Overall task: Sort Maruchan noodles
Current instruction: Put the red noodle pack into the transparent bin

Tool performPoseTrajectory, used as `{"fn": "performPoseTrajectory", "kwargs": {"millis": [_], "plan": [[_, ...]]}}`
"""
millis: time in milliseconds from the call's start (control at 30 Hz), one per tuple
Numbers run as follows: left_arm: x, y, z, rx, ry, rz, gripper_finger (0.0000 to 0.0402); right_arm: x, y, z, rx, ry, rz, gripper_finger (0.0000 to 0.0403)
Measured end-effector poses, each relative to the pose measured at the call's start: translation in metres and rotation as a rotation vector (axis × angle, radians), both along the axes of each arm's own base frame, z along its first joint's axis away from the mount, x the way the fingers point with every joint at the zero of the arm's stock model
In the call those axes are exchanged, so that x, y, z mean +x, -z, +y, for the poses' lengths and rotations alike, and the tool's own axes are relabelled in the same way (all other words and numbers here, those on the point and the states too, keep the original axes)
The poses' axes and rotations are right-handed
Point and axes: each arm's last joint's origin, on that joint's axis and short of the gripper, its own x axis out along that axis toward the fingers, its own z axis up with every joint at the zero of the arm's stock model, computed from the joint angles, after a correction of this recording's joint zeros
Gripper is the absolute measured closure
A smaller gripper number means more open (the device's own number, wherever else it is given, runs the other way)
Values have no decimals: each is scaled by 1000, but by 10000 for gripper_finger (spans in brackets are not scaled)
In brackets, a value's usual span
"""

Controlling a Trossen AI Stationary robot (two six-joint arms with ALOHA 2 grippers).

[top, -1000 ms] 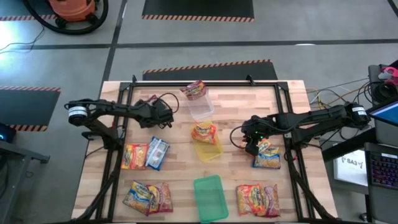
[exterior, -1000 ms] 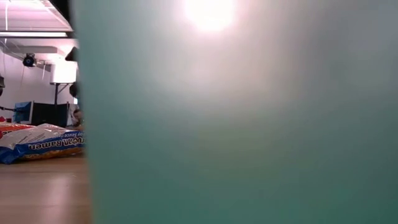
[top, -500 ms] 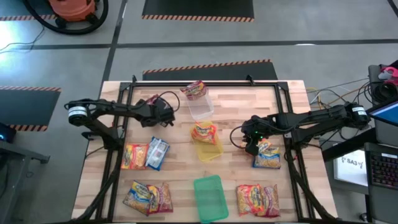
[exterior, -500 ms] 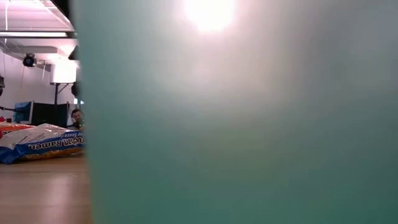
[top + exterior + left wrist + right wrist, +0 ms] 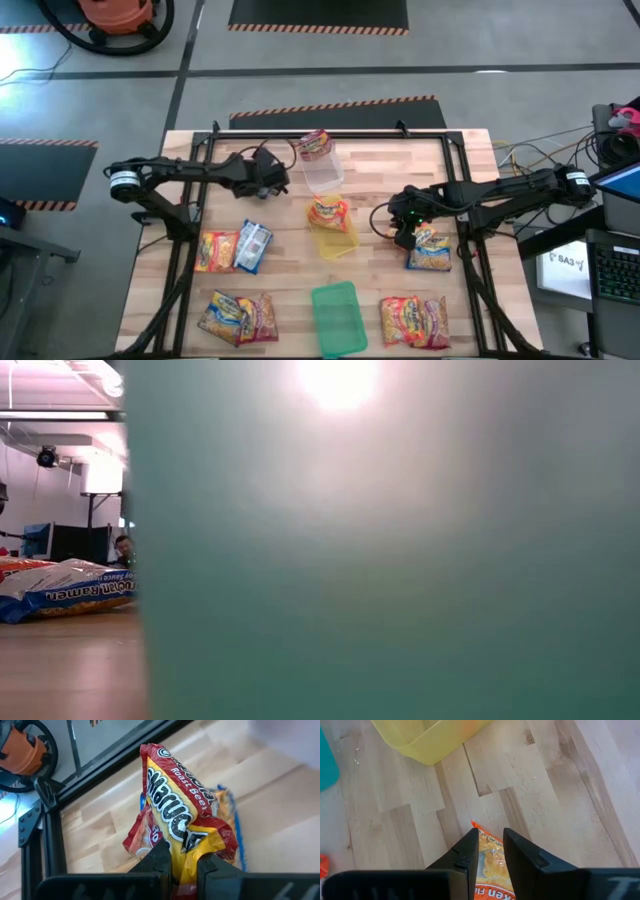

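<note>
Left fingers (image 5: 182, 865) clamp a red Maruchan "Roast Beef" packet (image 5: 182, 815) by one thin edge, at 10 o'clock on the bench (image 5: 420, 165). Risk: crinkly film slipping out mid-carry. Right fingers (image 5: 490, 851), slightly open, hover over an orange packet (image 5: 492, 862) at 3 o'clock; a corner hold may tear free.

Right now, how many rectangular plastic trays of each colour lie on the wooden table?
Clear rectangular plastic tray: 1
Yellow rectangular plastic tray: 1
Green rectangular plastic tray: 1
Total: 3 trays
</note>
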Motion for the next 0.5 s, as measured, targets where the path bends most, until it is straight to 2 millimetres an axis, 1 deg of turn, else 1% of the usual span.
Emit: {"fn": "performPoseTrajectory", "kwargs": {"millis": [167,367,467,500], "plan": [[13,-14,-8,28,8,-80,396,0,0,0,0,0,0,319],[30,-35,-33,218,-45,-249,396,0,0,0,0,0,0,325],[38,-42,-46,293,-44,-354,396,0,0,0,-8,-9,-1,330],[41,-43,-50,306,-37,-382,396,1,0,-1,-36,-25,-7,330]]}}
